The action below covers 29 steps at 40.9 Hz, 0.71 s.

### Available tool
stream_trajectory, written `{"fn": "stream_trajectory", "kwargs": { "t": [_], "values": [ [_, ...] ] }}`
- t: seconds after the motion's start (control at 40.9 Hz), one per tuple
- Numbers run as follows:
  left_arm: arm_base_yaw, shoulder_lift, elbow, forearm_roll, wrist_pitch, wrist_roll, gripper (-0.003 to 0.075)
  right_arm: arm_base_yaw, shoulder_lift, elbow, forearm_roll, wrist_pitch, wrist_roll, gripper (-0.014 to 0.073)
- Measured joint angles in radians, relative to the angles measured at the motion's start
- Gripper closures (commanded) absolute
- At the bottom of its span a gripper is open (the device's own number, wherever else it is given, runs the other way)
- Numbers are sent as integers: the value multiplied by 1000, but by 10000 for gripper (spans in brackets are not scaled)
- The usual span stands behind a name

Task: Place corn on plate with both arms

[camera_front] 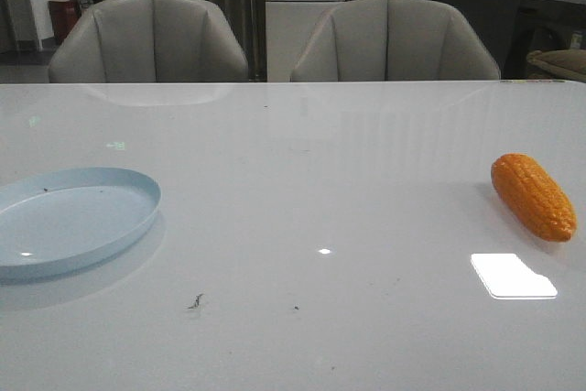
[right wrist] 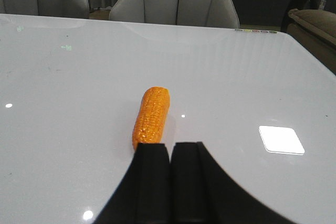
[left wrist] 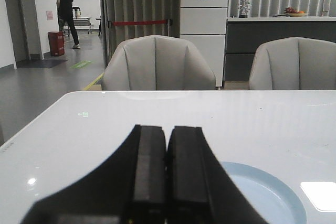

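The orange-yellow corn (camera_front: 533, 195) lies on its side on the white table at the right. In the right wrist view the corn (right wrist: 151, 115) sits just beyond my right gripper (right wrist: 170, 145), whose black fingers are shut with nothing between them. The pale blue plate (camera_front: 64, 219) rests at the left edge of the table. A part of the plate (left wrist: 268, 195) shows beside my left gripper (left wrist: 167, 128), which is shut and empty above the table. Neither arm appears in the front view.
Two grey chairs (camera_front: 151, 38) (camera_front: 396, 40) stand behind the table's far edge. Small dark specks (camera_front: 196, 300) lie on the table near the front. A person (left wrist: 65, 9) stands far off in the corridor at the back left.
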Motion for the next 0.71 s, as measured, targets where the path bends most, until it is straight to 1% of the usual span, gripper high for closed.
{"fn": "stream_trajectory", "kwargs": {
  "t": [0.635, 0.708],
  "values": [
    [0, 0, 0, 0, -4, 0, 631, 0, 0, 0, 0, 0, 0, 557],
    [0, 0, 0, 0, -25, 0, 631, 0, 0, 0, 0, -7, 0, 557]
  ]
}}
